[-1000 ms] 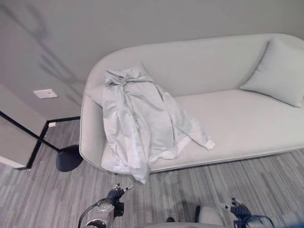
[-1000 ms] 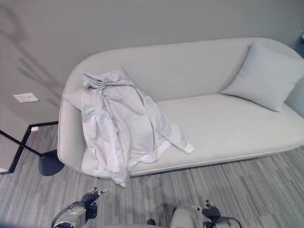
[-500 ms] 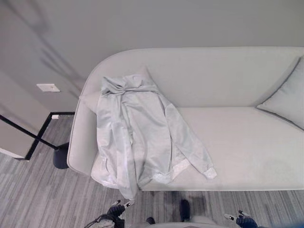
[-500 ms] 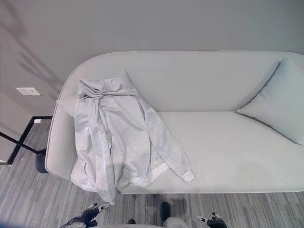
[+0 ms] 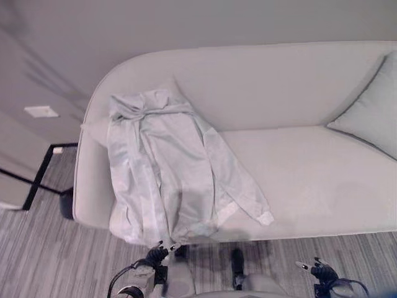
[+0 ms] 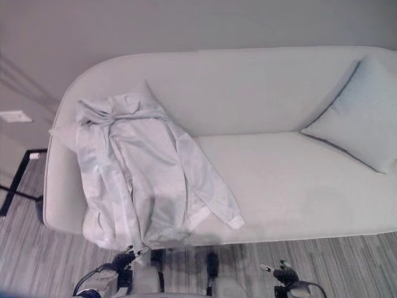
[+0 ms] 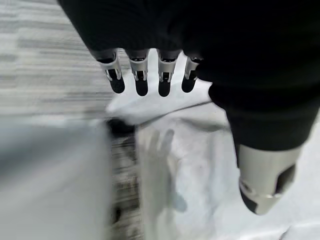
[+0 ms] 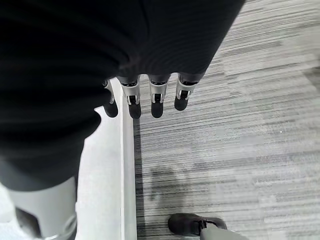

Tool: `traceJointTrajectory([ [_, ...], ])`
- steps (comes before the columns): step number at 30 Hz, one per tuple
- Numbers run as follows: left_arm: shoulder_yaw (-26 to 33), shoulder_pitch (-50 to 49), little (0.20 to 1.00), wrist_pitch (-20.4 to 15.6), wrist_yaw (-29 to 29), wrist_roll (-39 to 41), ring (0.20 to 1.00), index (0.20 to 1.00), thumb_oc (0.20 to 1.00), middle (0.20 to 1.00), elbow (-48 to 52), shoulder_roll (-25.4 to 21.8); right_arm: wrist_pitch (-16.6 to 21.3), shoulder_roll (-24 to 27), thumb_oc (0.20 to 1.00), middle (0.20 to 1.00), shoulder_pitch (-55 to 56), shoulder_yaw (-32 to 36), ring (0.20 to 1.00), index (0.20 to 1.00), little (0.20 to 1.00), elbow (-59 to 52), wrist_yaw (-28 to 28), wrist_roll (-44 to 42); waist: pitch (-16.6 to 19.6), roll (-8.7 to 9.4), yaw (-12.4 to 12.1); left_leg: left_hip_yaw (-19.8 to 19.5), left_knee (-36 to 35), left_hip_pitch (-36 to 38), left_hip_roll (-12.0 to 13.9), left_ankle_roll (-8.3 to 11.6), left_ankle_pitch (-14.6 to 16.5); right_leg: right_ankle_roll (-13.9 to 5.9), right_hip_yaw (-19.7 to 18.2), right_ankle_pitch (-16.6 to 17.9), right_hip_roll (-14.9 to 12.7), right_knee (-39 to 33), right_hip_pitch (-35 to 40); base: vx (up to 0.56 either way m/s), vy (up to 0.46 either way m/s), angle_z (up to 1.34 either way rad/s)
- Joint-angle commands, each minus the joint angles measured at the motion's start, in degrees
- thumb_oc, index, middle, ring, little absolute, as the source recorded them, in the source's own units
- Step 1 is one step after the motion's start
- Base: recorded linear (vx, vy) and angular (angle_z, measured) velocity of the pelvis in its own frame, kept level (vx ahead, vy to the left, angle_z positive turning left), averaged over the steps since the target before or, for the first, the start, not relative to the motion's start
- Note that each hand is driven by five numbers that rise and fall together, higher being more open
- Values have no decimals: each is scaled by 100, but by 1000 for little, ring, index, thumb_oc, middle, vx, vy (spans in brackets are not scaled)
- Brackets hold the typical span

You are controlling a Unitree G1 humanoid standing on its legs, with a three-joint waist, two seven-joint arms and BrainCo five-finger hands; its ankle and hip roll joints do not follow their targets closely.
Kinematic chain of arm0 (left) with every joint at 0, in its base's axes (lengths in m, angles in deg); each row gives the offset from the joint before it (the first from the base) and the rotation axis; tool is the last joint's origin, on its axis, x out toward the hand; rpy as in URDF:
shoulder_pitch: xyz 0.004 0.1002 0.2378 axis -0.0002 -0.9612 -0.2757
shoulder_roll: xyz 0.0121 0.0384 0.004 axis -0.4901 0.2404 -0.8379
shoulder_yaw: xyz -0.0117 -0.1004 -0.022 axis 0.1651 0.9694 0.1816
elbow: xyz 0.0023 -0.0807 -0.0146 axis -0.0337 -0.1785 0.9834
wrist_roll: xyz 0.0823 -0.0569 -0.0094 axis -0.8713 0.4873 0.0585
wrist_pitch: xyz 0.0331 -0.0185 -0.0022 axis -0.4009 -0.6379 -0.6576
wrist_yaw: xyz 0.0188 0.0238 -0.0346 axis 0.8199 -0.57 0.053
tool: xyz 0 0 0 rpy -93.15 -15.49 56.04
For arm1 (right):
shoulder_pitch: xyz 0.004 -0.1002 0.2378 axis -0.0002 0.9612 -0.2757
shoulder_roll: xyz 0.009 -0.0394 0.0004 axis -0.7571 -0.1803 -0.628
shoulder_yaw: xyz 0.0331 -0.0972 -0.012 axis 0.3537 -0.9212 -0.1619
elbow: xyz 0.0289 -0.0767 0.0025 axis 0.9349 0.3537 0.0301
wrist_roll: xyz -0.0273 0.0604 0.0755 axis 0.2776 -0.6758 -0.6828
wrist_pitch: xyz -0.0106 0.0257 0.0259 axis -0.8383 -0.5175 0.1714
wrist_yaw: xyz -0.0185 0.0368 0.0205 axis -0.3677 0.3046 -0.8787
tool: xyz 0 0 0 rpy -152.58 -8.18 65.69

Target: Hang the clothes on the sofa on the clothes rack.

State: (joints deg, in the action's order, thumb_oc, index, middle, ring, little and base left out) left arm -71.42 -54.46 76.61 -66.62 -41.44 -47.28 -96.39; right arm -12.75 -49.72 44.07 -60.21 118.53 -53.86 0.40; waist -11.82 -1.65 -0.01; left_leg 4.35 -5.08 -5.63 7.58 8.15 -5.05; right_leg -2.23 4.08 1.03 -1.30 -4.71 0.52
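Observation:
A pale grey jacket (image 5: pixel 173 174) lies spread over the left end of a light grey sofa (image 5: pixel 310 180), its collar up on the backrest and its hem and one sleeve hanging toward the front edge. My left hand (image 5: pixel 156 254) hovers low, just in front of the hem, open with straight fingers (image 7: pixel 141 80) and holding nothing. In the left wrist view the jacket's cloth (image 7: pixel 190 165) lies past the fingers. My right hand (image 5: pixel 319 271) is low in front of the sofa's middle, open and empty, with its fingers (image 8: pixel 156 102) over the sofa's front edge (image 8: pixel 100 165) and the carpet.
A grey cushion (image 5: pixel 372 112) leans at the sofa's right end. A small cushion (image 5: pixel 93 130) pokes out from under the jacket at the left arm. A black metal frame (image 5: pixel 37 180) with a dark round foot stands on the striped grey carpet (image 5: pixel 37 261) left of the sofa.
The whole picture has shifted as the camera moved. The sofa's front edge now sits closer to both hands. The jacket lies as before.

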Motion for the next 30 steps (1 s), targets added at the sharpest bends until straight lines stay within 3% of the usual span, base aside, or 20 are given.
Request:
traceJointTrajectory([
  [1,29,8,1000,-146,-65,-106,1000,1000,1000,1000,272,-357,72,-46,1000,1000,-93,-158,1000,1000,1000,-300,-4,203,220,268,-174,168,43,-50,-221,-239,-66,-939,-306,-163,-1462,1020,5,47,264,-33],
  [3,68,43,1000,-134,-72,-123,1000,1000,1000,1000,209,-424,48,-68,1000,1000,-191,-249,1000,1000,1000,-294,-21,269,194,264,-239,247,8,65,-377,-362,32,-890,-133,44,-1555,1395,-164,70,222,-19],
  [4,77,27,1000,-112,-88,-161,1000,1000,1000,1000,159,-441,43,-93,1000,1000,-193,-320,1000,1000,1000,-344,-34,289,155,249,-201,240,8,194,-457,-429,118,-764,-211,47,-1331,1707,-401,127,251,8],
  [5,97,50,1000,-119,-89,-183,1000,1000,1000,1000,88,-445,54,-97,1000,1000,-225,-365,1000,1000,1000,-348,-54,310,118,232,-165,261,8,273,-511,-459,171,-731,-199,-83,-1007,1594,-552,119,177,-7],
  [6,99,77,1000,-120,-110,-186,1000,1000,1000,1000,55,-456,60,-99,1000,1000,-252,-399,1000,1000,1000,-342,-74,327,67,234,-143,268,8,317,-531,-464,194,-724,-133,-116,-865,1495,-633,70,47,0],
  [7,69,181,1000,-140,-141,-141,1000,1000,1000,1000,34,-473,70,-73,1000,1000,-362,-501,1000,1000,1000,-326,-116,329,-20,281,-99,244,8,346,-618,-494,251,-704,-40,-45,-575,971,-816,23,-15,8],
  [8,71,184,1000,-141,-141,-141,1000,1000,1000,1000,32,-472,72,-73,1000,1000,-367,-503,1000,1000,1000,-323,-116,328,-48,274,-86,231,8,376,-613,-492,260,-703,-24,-45,-571,953,-771,40,-26,-5],
  [9,0,241,1000,-138,-128,-257,1000,1000,1000,1000,59,-484,58,-37,1000,1000,-383,-617,1000,1000,1000,-308,-140,457,-92,308,-72,127,8,373,-728,-529,257,-732,-348,-57,-427,667,-647,62,-13,7],
  [11,69,242,1000,-186,-178,-172,1000,1000,1000,1000,288,-479,51,-26,1000,1000,-313,-659,1000,1000,1000,-417,-147,609,-50,358,-124,112,8,457,-776,-530,296,-732,-380,43,-420,462,-470,107,-44,95],
  [15,86,81,1000,-274,-380,-100,1000,1000,1000,1000,1791,-662,33,297,1000,1000,-319,-643,1000,1000,1000,-1115,-236,1037,94,354,-206,55,8,547,-692,-463,330,-741,11,126,-471,-5,-11,126,-82,33],
  [16,197,-33,1000,-315,-421,-232,1000,1000,1000,1000,3143,-904,51,629,1000,1000,-365,-463,1000,1000,1000,-1880,-222,1185,65,331,-203,4,8,517,-673,-413,334,-768,95,122,-504,-24,17,62,-46,25],
  [18,226,48,1000,-343,-437,-378,1000,1000,1000,1000,3787,-1072,76,849,1000,1000,-529,-429,1000,1000,1000,-2241,-183,1212,32,317,-208,-2,8,499,-650,-387,329,-777,115,125,-524,-13,8,39,-26,21],
  [22,31,726,1000,-254,-580,-1156,1000,1000,1000,1000,4296,-1384,129,1190,1000,1000,-1086,-446,1000,1000,1000,-2815,-233,1207,-29,306,-228,-7,8,474,-630,-351,348,-784,131,116,-547,-20,-6,16,-16,8],
  [25,-483,2032,1000,-103,-989,-1820,1000,1000,1000,1000,4248,-1497,153,1444,1000,1000,-2226,-782,1000,1000,1000,-2692,-442,1124,-244,282,-274,-47,8,277,-637,-315,278,-803,127,175,-557,-12,-196,-63,-55,3],
  [30,-887,2985,1000,86,-1356,-2337,1000,1000,1000,1000,3965,-1533,128,1668,1000,1000,-3439,-1185,1000,1000,1000,-2447,-661,1046,-530,196,-320,-72,8,-63,-630,-254,122,-821,100,267,-556,1,-546,-76,-56,2],
])
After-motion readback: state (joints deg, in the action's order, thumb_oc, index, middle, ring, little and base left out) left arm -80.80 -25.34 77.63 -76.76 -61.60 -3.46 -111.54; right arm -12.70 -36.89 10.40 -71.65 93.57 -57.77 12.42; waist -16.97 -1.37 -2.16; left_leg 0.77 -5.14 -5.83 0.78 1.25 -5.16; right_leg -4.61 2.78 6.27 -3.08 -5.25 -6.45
